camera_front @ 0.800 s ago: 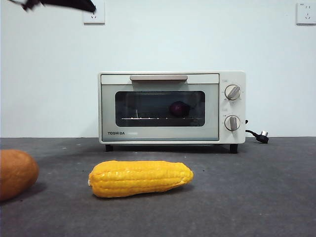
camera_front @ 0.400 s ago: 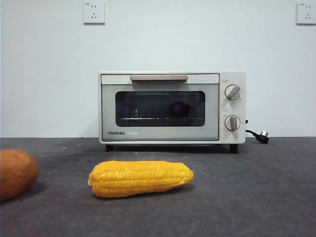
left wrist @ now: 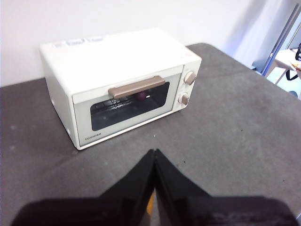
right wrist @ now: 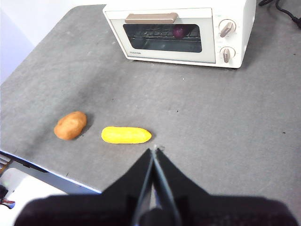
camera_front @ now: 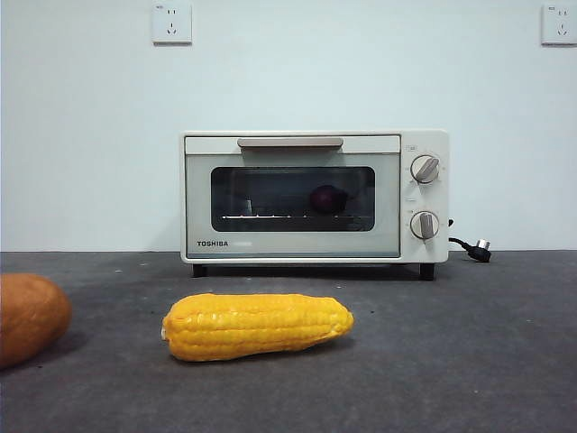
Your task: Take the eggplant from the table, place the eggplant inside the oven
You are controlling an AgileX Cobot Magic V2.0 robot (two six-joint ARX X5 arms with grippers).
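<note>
My arm has left the front view; both hands (left wrist: 154, 153) (right wrist: 154, 149) are pinched empty; dark purple eggplant (camera_front: 327, 198) sits inside the closed oven (camera_front: 306, 194).

Eggplant (camera_front: 327, 198) inside the oven (camera_front: 314, 196): only a dark rounded end shows through the glass. Orange-brown vegetable (camera_front: 30, 317) cut by the front view's edge.
</note>
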